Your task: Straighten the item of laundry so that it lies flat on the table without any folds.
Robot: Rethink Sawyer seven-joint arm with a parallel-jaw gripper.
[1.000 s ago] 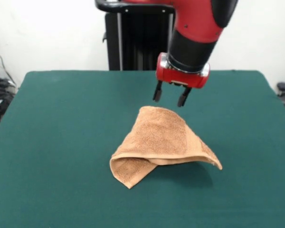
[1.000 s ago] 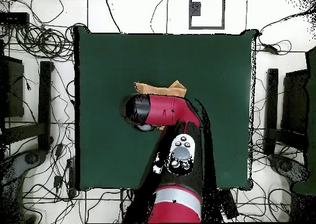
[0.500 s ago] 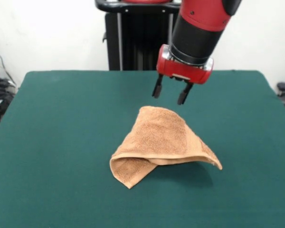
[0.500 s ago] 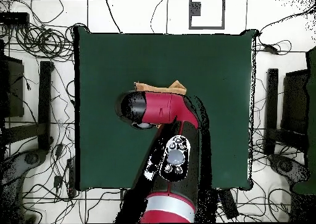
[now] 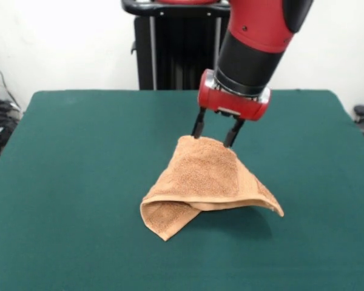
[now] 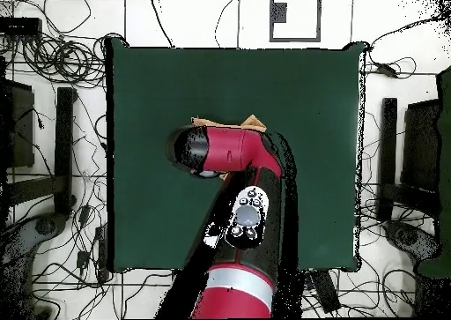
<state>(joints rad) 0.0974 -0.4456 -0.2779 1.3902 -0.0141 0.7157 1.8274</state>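
1. Across most of both views we saw the table (image 5: pixel 79 182), its dark green top spread wide.
2. Above it we saw the red and black arm (image 6: pixel 233 246) reaching down toward the middle.
3. Near the table's centre we found the towel (image 5: pixel 200 182), folded into a peaked heap with one corner tucked under.
4. At the peak we saw the gripper (image 5: pixel 214 133) spread open, its tips straddling the towel's top edge without pinching it.

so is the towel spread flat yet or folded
Folded. The towel is doubled into a peaked triangle on the table, with a layer tucked under its front edge.
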